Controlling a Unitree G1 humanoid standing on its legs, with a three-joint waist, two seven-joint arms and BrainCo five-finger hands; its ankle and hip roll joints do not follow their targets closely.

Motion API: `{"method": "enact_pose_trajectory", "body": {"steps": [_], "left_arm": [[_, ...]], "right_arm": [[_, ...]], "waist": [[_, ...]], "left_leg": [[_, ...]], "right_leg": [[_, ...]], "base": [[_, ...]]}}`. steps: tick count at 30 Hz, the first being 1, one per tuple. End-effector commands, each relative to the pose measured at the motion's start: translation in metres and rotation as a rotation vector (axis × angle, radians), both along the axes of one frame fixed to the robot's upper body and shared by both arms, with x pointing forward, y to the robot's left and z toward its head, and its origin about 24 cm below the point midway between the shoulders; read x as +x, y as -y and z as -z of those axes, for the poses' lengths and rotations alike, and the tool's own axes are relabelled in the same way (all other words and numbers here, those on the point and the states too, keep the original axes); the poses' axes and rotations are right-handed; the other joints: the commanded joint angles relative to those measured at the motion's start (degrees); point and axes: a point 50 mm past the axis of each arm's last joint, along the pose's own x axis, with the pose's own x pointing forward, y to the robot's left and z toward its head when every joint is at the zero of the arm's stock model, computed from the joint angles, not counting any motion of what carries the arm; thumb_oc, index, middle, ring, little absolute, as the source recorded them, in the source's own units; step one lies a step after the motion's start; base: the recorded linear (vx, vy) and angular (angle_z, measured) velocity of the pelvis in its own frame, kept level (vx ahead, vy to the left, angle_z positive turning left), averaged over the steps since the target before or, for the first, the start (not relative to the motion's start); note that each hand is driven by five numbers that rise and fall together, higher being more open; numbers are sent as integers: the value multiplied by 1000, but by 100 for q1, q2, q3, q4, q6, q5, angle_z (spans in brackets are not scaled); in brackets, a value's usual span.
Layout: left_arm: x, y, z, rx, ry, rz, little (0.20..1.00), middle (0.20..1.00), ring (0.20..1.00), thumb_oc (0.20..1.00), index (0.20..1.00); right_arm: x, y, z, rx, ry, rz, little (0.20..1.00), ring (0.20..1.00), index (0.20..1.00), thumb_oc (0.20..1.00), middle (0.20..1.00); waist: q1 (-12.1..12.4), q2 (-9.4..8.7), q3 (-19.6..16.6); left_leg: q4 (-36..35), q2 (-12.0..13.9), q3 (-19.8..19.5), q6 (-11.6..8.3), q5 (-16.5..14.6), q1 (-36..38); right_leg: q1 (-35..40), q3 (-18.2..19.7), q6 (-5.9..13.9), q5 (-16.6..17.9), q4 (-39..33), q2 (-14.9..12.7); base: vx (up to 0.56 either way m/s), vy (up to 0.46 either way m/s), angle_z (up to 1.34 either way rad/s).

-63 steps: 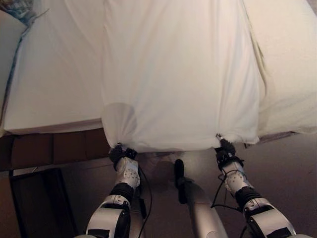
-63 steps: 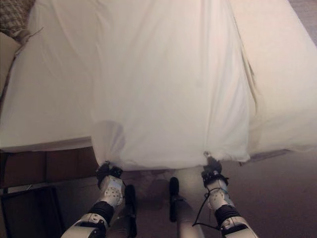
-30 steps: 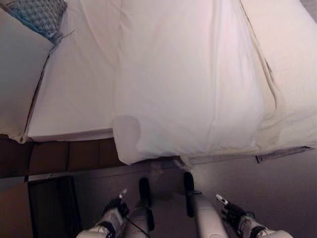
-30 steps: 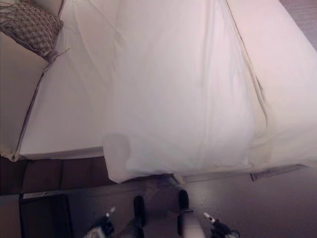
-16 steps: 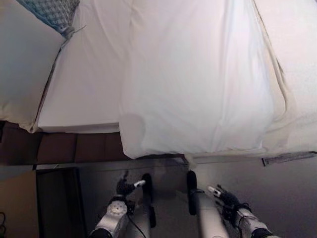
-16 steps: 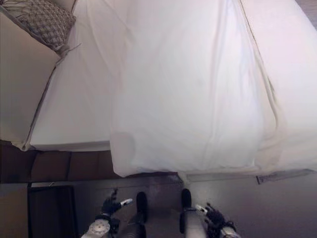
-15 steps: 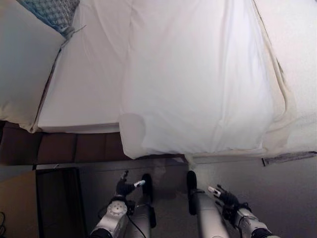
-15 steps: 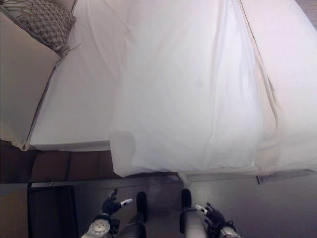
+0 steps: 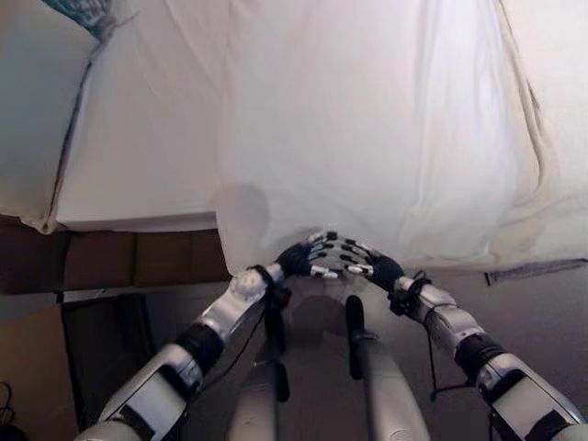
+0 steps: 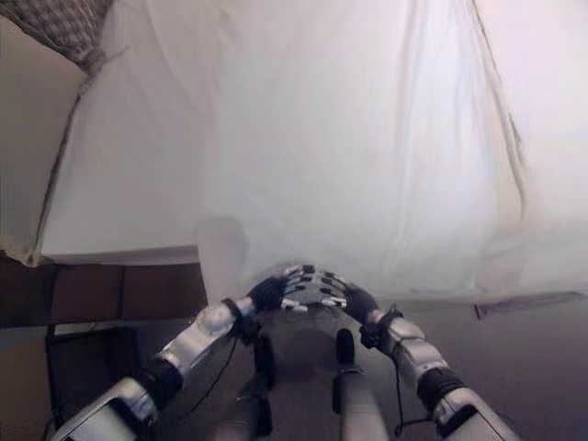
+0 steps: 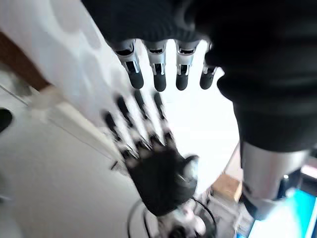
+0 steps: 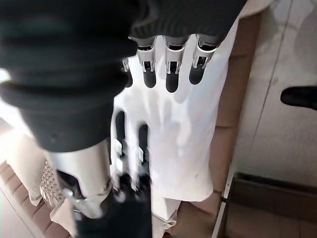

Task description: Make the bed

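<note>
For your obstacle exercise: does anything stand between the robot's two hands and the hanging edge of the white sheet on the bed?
Nothing visible does. The left hand and right hand meet with straight fingers right at the white sheet's hanging edge.

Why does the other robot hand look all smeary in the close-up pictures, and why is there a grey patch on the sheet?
Left wrist view: the right hand is blurred, apparently by motion, while the left hand stays sharper. Right wrist view: the left hand's fingers smear too. Left eye view: the grey patch on the white sheet looks like a shadow or a thin, see-through spot; which, I cannot tell.
</note>
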Motion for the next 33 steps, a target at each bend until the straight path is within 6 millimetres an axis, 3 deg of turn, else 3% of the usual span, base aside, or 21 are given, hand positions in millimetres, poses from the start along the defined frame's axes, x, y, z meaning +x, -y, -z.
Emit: {"method": "enact_pose_trajectory", "body": {"steps": [1, 7, 11, 12, 14, 17, 20, 21, 24, 25, 33], "left_arm": [[2, 0, -9, -60, -17, 69, 1000, 1000, 1000, 1000, 1000], [24, 2, -50, -113, 97, 5, 1000, 1000, 1000, 1000, 1000], [41, -9, -76, -123, 209, -151, 1000, 1000, 1000, 1000, 1000], [50, -17, -92, -91, 285, -247, 1000, 1000, 1000, 1000, 1000], [50, -17, -93, -91, 287, -247, 1000, 1000, 1000, 1000, 1000], [66, -44, -110, -56, 352, -460, 1000, 1000, 1000, 1000, 1000], [73, -57, -129, -57, 398, -559, 1000, 1000, 1000, 1000, 1000], [77, -67, -143, -22, 450, -634, 1000, 1000, 1000, 1000, 1000], [80, -81, -150, 17, 463, -676, 1000, 1000, 1000, 1000, 1000], [81, -90, -157, 31, 473, -697, 1000, 1000, 1000, 1000, 1000], [81, -129, -165, 109, 489, -878, 1000, 1000, 1000, 1000, 1000]], "right_arm": [[6, -13, -18, 111, 43, -72, 1000, 1000, 1000, 1000, 1000], [28, -20, -53, 125, 120, -73, 1000, 1000, 1000, 1000, 1000], [42, -17, -81, 137, 186, -27, 1000, 1000, 1000, 1000, 1000], [50, -15, -100, 133, 228, 0, 1000, 1000, 1000, 1000, 1000], [50, -16, -101, 133, 230, -1, 1000, 1000, 1000, 1000, 1000], [66, -10, -134, 117, 296, 126, 1000, 1000, 1000, 1000, 1000], [74, -8, -150, 121, 313, 196, 1000, 1000, 1000, 1000, 1000], [82, 4, -166, 96, 323, 309, 1000, 1000, 1000, 1000, 1000], [85, 12, -181, 55, 354, 369, 1000, 1000, 1000, 1000, 1000], [86, 24, -195, 71, 368, 421, 1000, 1000, 1000, 1000, 1000], [83, 66, -211, -3, 402, 617, 1000, 1000, 1000, 1000, 1000]], "waist": [[-41, -142, -183], [-65, -142, -172], [-60, -180, -136], [-63, -206, -121], [-65, -201, -134], [-66, -248, -142], [-84, -283, -153], [-63, -267, -163], [-35, -235, -179], [-3, -213, -179], [35, -131, -176]], "left_leg": [[678, -36, 18, 80, -341, -485], [1122, 13, -40, 59, -444, -1051], [1557, 37, -82, 49, -586, -1446], [1833, 47, -87, 38, -626, -1730], [1865, 49, -92, 38, -638, -1771], [2309, 81, -110, 52, -773, -2239], [2507, 119, -91, 40, -807, -2498], [2761, 173, -97, 16, -849, -2772], [2899, 169, -120, 35, -902, -2928], [3075, 176, -105, 31, -961, -3081], [3018, 143, -50, 8, -923, -3231]], "right_leg": [[-30, 222, 527, 400, -542, -124], [-569, 209, 456, 288, -102, -104], [-942, 209, 408, 162, 302, -91], [-1201, 216, 388, 156, 536, -96], [-1237, 214, 388, 148, 558, -95], [-1729, 213, 357, 62, 972, -85], [-1956, 213, 355, 68, 1127, -99], [-2174, 175, 323, -29, 1350, -121], [-2358, 182, 309, -78, 1530, -107], [-2498, 174, 316, -109, 1650, -118], [-2665, 88, 332, -145, 1692, -199]], "base": [[-54, -18, -3], [-15, -5, 2], [-23, -10, -1], [-38, -6, -1], [-34, -7, 0], [-34, -5, -1], [-37, -23, -2], [-32, -25, -1], [-10, -4, -3], [0, 0, 0], [-2, -4, -1]]}}
